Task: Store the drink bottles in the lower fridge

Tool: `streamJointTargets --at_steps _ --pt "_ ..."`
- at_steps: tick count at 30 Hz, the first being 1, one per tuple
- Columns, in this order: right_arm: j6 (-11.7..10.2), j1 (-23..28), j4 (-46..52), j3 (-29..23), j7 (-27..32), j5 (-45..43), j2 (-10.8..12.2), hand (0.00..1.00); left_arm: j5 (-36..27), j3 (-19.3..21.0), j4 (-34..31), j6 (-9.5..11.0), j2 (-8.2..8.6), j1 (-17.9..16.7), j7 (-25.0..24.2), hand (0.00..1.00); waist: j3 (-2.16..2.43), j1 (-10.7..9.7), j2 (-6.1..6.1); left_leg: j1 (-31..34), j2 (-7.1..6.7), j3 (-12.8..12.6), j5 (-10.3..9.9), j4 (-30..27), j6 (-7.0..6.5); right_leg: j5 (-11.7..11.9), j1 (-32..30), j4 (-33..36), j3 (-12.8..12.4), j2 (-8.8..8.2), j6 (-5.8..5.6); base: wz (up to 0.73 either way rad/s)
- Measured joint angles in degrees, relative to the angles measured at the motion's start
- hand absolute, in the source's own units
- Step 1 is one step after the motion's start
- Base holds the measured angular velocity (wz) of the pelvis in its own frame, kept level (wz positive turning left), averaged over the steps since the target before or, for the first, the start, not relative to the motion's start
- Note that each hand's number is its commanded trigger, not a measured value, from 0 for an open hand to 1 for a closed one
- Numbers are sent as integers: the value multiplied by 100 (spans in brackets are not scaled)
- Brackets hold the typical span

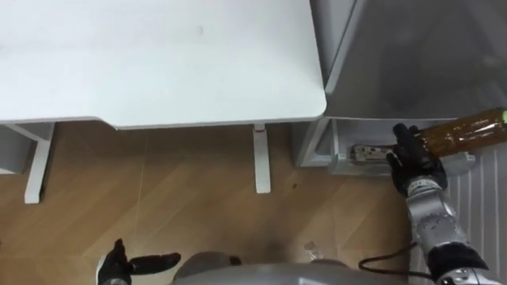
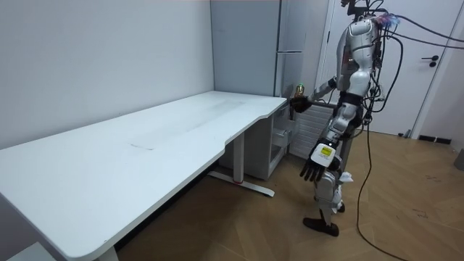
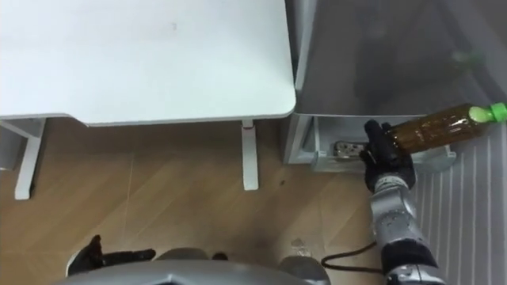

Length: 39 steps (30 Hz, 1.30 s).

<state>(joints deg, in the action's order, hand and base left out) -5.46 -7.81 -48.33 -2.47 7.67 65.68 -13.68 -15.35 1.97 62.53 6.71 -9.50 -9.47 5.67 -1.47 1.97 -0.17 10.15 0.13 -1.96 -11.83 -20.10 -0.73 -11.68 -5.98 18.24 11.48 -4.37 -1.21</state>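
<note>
Seen from the head camera, with the fridge (image 1: 412, 55) as our reference. Farthest from the fridge, low over the wooden floor (image 1: 158, 198), hangs the left hand (image 1: 119, 267); its fingers are loosely spread and hold nothing, so we read it as idle, kept at the robot's side and out of the working arm's way. Beyond that hand lies the white desk (image 1: 158, 63), whose rounded corner ends just beside the fridge's grey wall. Below that wall we see the lower compartment (image 1: 348, 154), its front standing open towards the robot; inside it lies a small silvery object.

Directly before this opening is the right hand (image 1: 413, 165), its fingers curled round the base end of a bottle of brown drink (image 1: 463, 133). The bottle lies nearly level, its green cap (image 3: 497, 112) pointing away from the desk, across the fridge front. We judge that it is held by the base so that the arm can swing it towards the opening. It remains outside the compartment, above a ribbed pale panel (image 1: 479, 206) beside the fridge.

In the room view the robot stands upright at the desk's end, facing the fridge. We judge the placing step begun and not yet done.
</note>
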Motion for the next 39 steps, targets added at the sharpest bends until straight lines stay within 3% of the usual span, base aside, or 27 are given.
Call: streamJointTargets --at_steps 3,5,9,14,18,22,27,35,39 --pt "1 -508 -738 -3 -223 282 -51 100 13 -87 282 -48 -108 356 -2 0 -58 17 -103 540 3 58 -38 -480 -18 -165 -514 538 55 -58 59 20" --pt "9 -722 -1109 -5 -296 307 -118 100 20 -122 361 -59 -104 526 -11 0 -69 95 -93 899 16 65 -129 -847 -16 -290 -898 954 -11 -78 82 0" --pt "18 -840 -1387 -6 -370 384 -145 100 12 -138 399 -62 -113 808 -5 0 -97 311 -69 1634 7 66 -349 -1673 -14 -643 -1717 1959 -136 -166 130 -1" --pt "73 -1063 -1635 16 -418 425 -172 100 -29 -478 386 -56 -197 988 42 0 -162 384 -139 2338 -77 65 -454 -2363 24 -979 -2529 2933 -209 -374 162 7" --pt "81 -1215 -1663 136 -471 504 -372 100 -26 -783 382 -57 -249 1213 158 0 -182 478 -167 3043 -92 60 -462 -2850 39 -1069 -3275 3528 -259 -455 242 4" --pt "110 -1501 -1663 133 -479 670 -513 100 -31 -785 390 -59 -316 1334 177 0 -195 476 -187 3582 -63 69 -513 -3260 94 -1121 -3835 3937 -314 -426 311 -5" --pt "121 -1854 -1647 135 -460 1160 -636 100 -74 -1025 377 -165 -406 1382 287 0 -208 531 -211 4202 17 69 -737 -3951 145 -1303 -4444 4584 -363 -392 360 -5" --pt "181 -1974 -1647 248 -473 1335 -661 100 -66 -1299 386 -502 -411 1341 264 0 -203 645 -202 4555 94 168 -953 -4421 211 -1488 -4718 4968 -289 -371 472 -1" --pt "189 -2029 -1628 407 -583 1261 -710 100 -10 -1372 365 -534 -418 1353 264 0 -200 657 -197 4715 93 173 -952 -4411 213 -1473 -4876 4962 -281 -372 501 1"
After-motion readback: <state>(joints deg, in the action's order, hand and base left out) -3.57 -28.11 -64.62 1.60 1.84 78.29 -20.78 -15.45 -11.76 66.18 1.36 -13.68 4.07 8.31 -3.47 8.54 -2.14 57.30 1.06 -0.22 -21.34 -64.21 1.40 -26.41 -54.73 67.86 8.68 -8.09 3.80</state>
